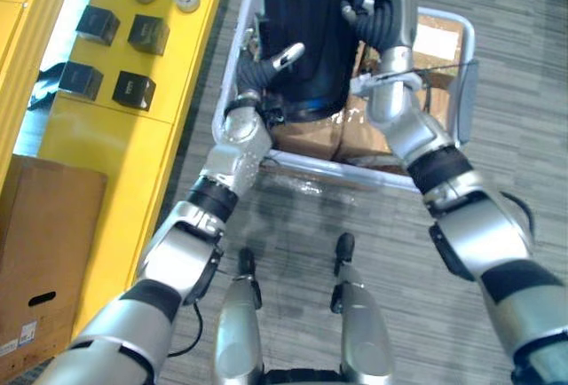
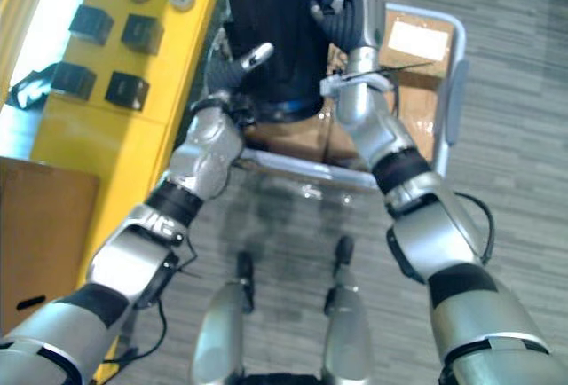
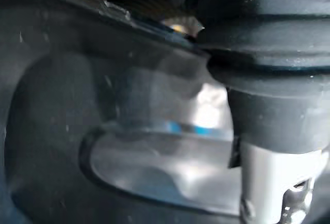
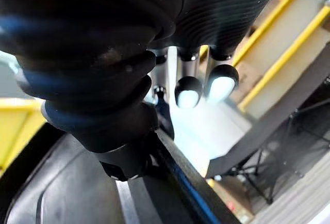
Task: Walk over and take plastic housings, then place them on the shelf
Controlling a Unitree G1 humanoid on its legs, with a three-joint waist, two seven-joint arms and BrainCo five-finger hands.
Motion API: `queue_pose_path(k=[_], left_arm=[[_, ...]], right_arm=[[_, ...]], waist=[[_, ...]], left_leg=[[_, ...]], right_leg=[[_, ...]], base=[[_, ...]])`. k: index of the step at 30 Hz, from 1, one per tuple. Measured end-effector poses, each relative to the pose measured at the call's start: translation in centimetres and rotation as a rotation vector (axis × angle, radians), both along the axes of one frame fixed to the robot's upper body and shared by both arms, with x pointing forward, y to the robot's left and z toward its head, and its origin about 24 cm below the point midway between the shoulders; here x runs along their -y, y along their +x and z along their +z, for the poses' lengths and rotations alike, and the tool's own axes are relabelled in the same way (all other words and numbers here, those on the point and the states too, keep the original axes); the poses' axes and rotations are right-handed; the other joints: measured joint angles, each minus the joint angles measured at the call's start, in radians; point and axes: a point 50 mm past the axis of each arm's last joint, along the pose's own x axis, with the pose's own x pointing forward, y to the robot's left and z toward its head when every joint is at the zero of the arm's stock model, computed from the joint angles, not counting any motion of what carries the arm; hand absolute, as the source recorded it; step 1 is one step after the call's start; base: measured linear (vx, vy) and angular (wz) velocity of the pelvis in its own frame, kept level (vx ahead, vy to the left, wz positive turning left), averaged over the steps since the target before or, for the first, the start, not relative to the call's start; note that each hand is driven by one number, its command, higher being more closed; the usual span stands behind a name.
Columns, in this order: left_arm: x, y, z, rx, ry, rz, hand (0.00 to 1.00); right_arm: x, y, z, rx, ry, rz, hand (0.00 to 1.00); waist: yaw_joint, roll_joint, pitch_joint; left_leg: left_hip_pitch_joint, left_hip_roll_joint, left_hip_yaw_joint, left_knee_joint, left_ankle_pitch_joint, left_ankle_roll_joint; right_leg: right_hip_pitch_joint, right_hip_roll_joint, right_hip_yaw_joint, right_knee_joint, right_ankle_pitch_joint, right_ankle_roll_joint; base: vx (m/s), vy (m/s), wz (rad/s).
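Two-sided press on dark plastic housing [image 1: 306,21] above grey bin [image 1: 468,57]: right hand [image 1: 391,11] closed on it, left hand [image 1: 260,71] state unclear.

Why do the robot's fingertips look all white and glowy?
Right wrist view: bright light glares off the right hand's glossy fingertips. Left wrist view: the dark plastic housing is shiny too and mirrors a pale patch of light.
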Motion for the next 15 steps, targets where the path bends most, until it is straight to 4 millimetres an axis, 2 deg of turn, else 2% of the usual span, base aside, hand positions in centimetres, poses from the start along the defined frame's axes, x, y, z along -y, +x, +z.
queue_pose_path(k=[9,15], left_arm=[[-0.6,0.0,0.3,0.04,-0.108,-0.036,1.0],[-1.2,0.0,0.0,0.072,-0.108,-0.044,1.0]], right_arm=[[-1.1,-1.4,0.2,0.067,0.046,0.105,1.0],[-1.6,-1.9,-0.2,0.085,0.069,0.134,1.0]], waist=[[-0.008,0.0,0.0],[-0.011,0.0,0.0]], left_leg=[[0.016,0.0,0.014,-0.003,0.0,0.0],[0.044,0.0,0.019,-0.016,0.003,-0.001]], right_leg=[[0.006,0.0,0.014,0.0,0.001,0.001],[0.025,0.0,0.017,-0.002,0.001,0.001]], base=[[0.0,0.009,-0.04],[0.0,0.0,0.0]])
